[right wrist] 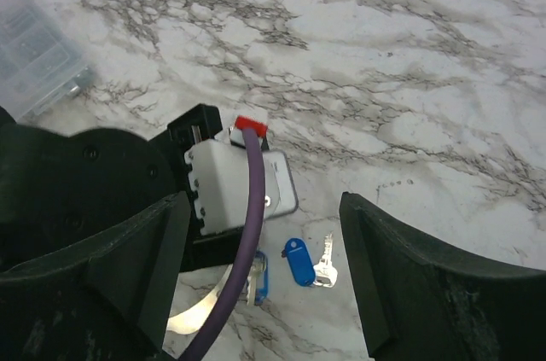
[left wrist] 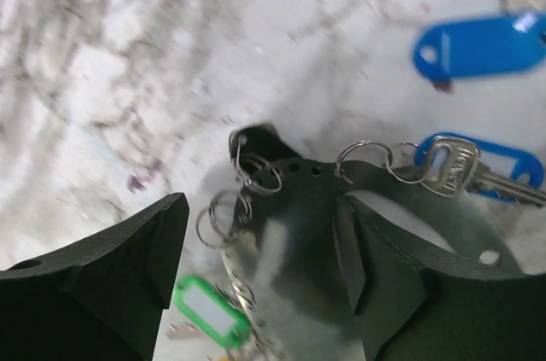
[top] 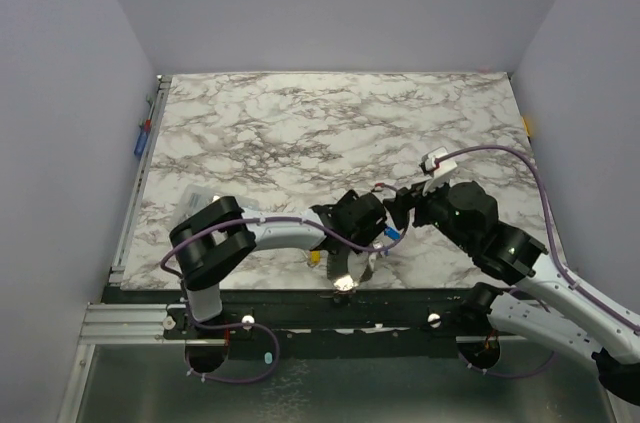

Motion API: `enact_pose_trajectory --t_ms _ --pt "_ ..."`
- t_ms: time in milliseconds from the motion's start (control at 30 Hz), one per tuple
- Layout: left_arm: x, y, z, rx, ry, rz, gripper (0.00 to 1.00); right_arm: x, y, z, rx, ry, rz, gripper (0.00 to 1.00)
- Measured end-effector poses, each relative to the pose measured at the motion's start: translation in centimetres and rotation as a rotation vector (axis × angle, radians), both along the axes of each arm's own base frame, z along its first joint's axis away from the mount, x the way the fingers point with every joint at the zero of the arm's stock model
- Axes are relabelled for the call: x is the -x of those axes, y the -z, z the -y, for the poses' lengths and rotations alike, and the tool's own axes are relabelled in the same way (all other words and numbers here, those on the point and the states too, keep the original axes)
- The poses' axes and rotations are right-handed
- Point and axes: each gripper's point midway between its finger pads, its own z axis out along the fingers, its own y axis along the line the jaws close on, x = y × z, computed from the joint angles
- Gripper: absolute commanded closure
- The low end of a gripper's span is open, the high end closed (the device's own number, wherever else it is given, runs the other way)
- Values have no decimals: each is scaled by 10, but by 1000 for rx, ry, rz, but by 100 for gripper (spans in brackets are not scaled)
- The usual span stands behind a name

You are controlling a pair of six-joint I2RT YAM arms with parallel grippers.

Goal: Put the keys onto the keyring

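Observation:
In the left wrist view, my left gripper [left wrist: 264, 288] is open over the keyring [left wrist: 294, 207], which shows here as a grey glossy band with small holes and split rings. A green-tagged key [left wrist: 212, 310] lies between the fingers. A blue-tagged key [left wrist: 467, 168] hangs off one ring on the right. Beyond it, a second blue tag [left wrist: 482, 43] lies apart. My right gripper [right wrist: 264, 280] is open just above the left wrist, with a blue-tagged key [right wrist: 299, 262] on the marble below. A yellow tag [top: 315, 256] sits near the front edge.
A clear plastic box [right wrist: 34, 54] lies behind the left arm [top: 270, 235]. The left wrist's white camera block [right wrist: 223, 182] and purple cable [right wrist: 247, 233] sit between the right fingers. The table's front edge [top: 300, 291] is close to the keys.

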Motion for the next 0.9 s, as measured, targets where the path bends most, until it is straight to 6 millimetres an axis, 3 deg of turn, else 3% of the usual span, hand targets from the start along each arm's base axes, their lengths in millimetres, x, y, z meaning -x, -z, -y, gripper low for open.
enact_pose_trajectory --t_ms 267,333,467,667,800,900 --pt "-91 -4 -4 6 -81 78 26 -2 -6 2 5 8 17 20" --pt "-115 -5 -12 2 -103 101 26 -2 -8 2 4 7 20 20" --pt "-142 -7 -32 -11 -144 123 26 -2 -11 2 0 8 25 19" --pt "-155 -9 -52 -2 -179 93 23 -3 -10 1 5 9 21 20" --pt "-139 -18 -56 22 -156 51 24 -4 -9 1 7 12 16 19" --pt "-125 -44 -57 89 -149 46 23 -4 -11 3 -5 26 17 20"
